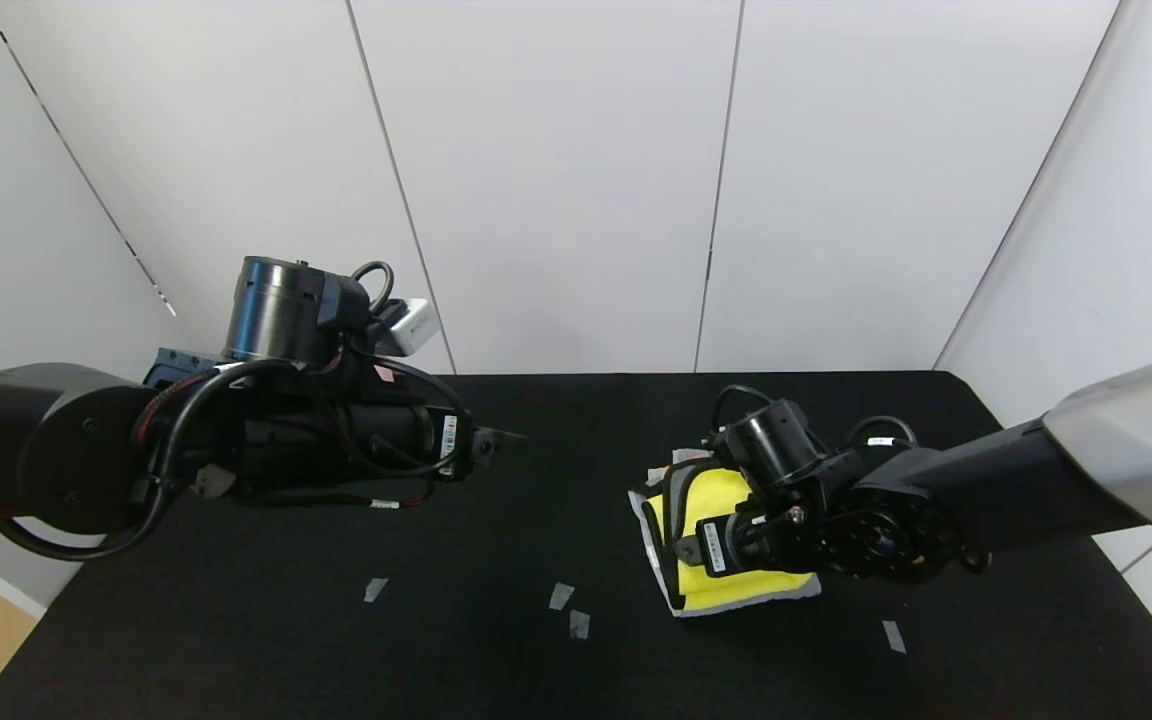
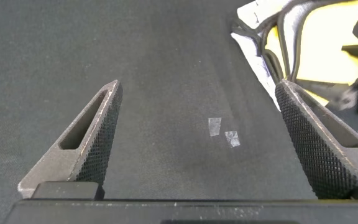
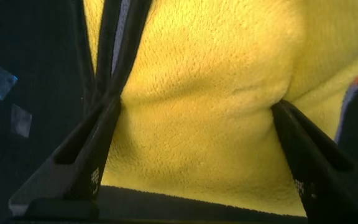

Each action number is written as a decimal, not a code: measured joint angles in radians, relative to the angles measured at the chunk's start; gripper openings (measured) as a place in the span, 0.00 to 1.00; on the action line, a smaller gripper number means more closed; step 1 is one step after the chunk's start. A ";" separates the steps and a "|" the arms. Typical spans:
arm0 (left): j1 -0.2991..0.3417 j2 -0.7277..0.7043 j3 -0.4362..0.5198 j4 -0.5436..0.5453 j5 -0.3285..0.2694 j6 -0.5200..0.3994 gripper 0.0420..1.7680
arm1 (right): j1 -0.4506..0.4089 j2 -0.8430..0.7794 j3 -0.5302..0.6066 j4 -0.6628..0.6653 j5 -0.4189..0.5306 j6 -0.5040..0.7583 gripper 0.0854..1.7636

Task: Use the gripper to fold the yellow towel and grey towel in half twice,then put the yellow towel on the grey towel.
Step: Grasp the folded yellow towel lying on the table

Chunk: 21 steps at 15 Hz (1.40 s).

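The yellow towel (image 1: 736,592) lies folded at the right of the black table, on top of the grey towel (image 1: 648,535), of which only a pale border shows around it. My right gripper (image 1: 696,545) is down on the yellow towel. In the right wrist view its fingers (image 3: 196,104) stand wide apart and press into the yellow fleece (image 3: 210,68), which bulges between them. My left gripper (image 1: 501,437) hovers open and empty over the left middle of the table. The left wrist view shows its open fingers (image 2: 197,90), with the yellow towel (image 2: 319,50) and the grey border (image 2: 253,43) farther off.
The table (image 1: 536,480) has a black cloth top with small tape bits (image 1: 561,596) (image 1: 375,589) (image 1: 894,636) near the front. White wall panels stand behind. The table's front left corner edge shows at the lower left.
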 joint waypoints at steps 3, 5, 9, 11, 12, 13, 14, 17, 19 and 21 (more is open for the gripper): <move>0.001 0.003 0.000 -0.001 0.000 0.001 0.97 | 0.009 0.028 -0.006 -0.001 -0.003 0.024 0.96; 0.001 0.006 0.000 -0.001 0.000 0.002 0.97 | 0.010 0.035 -0.006 0.000 -0.003 0.025 0.96; 0.000 0.009 0.000 -0.001 0.000 0.001 0.97 | 0.011 0.041 -0.010 0.004 -0.003 0.024 0.96; 0.000 0.010 0.000 -0.001 0.000 0.001 0.97 | 0.011 0.043 -0.011 0.004 -0.002 0.024 0.96; 0.000 0.011 0.000 -0.001 0.000 0.001 0.97 | 0.011 0.041 -0.011 0.004 -0.001 0.024 0.96; 0.000 0.011 0.000 -0.001 0.000 0.001 0.97 | 0.011 0.035 -0.011 0.006 0.000 0.023 0.96; 0.000 0.011 0.000 -0.001 0.000 0.002 0.97 | 0.010 0.024 -0.011 0.011 0.001 0.023 0.96; -0.001 0.011 0.001 0.000 0.000 0.003 0.97 | 0.011 -0.027 -0.010 0.022 0.003 0.013 0.96; -0.003 0.011 0.003 0.000 0.000 0.003 0.97 | 0.015 -0.071 -0.006 0.023 0.004 -0.011 0.96; -0.004 0.011 0.004 0.000 0.000 0.003 0.97 | 0.016 -0.116 -0.001 0.025 0.003 -0.018 0.96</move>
